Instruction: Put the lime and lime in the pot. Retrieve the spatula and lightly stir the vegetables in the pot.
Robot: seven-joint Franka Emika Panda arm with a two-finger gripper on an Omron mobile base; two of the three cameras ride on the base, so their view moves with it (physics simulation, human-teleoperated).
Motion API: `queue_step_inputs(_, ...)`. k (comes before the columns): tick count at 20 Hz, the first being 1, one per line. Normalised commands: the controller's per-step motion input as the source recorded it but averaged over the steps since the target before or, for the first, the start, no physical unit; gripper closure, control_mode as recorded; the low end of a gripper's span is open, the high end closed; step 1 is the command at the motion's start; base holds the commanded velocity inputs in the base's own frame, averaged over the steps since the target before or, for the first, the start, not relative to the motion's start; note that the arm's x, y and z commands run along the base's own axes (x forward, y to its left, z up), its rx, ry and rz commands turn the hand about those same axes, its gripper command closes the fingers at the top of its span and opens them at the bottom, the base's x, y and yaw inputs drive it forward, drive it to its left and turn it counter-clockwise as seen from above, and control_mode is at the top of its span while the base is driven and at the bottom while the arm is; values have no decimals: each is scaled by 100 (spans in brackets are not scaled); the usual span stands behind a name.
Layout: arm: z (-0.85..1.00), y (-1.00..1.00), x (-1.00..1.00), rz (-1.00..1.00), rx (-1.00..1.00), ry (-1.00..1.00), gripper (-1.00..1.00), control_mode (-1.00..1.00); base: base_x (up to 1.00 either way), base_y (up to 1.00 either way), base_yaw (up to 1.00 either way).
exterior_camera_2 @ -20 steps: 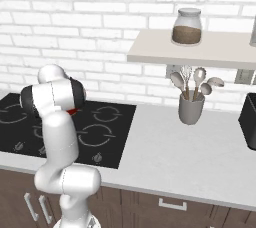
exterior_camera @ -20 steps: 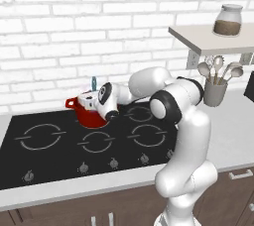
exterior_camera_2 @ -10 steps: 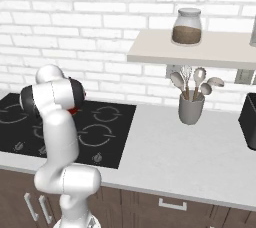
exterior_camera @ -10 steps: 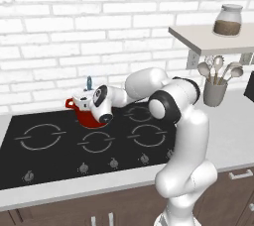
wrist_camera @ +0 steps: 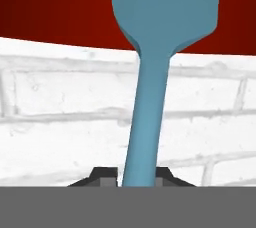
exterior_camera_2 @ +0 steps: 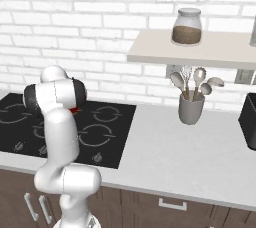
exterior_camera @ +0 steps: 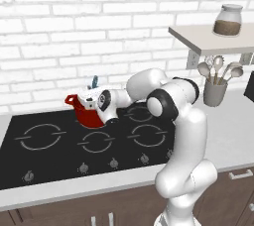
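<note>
The red pot (exterior_camera: pixel 83 113) stands on the back of the black cooktop (exterior_camera: pixel 44 150). My gripper (exterior_camera: pixel 91 96) hovers at the pot's rim, shut on the spatula (exterior_camera: pixel 94 81), whose blue end sticks up above the hand. In the hand view the blue handle runs up from between my fingertips (wrist_camera: pixel 105 176), and the gripper (wrist_camera: pixel 137 178) holds it there. The spatula (wrist_camera: pixel 150 72) has its flat blade against the pot's red wall (wrist_camera: pixel 50 12). From the right base view my arm covers the pot (exterior_camera_2: pixel 75 109) except for a red sliver. The limes are hidden.
A grey holder with pale spoons and a whisk (exterior_camera: pixel 215 87) stands on the counter to the right, under a shelf (exterior_camera: pixel 208 39) carrying a glass jar (exterior_camera: pixel 228 20). A dark appliance (exterior_camera_2: pixel 249 122) sits at the far right. The brick wall rises close behind the pot.
My hand with the spatula has swayed slightly left and back over the pot. The pot has stayed in place.
</note>
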Motion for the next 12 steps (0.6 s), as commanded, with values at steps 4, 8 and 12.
queue_step_inputs(4, -2, -77, -44, 1, 0, -3, 100, -100, 0, 0, 0)
queue_step_inputs(8, 2, -32, -58, 0, -2, 13, 100, -100, 0, 0, 0)
queue_step_inputs(12, 37, 5, -16, 0, -21, 33, 100, -100, 0, 0, 0)
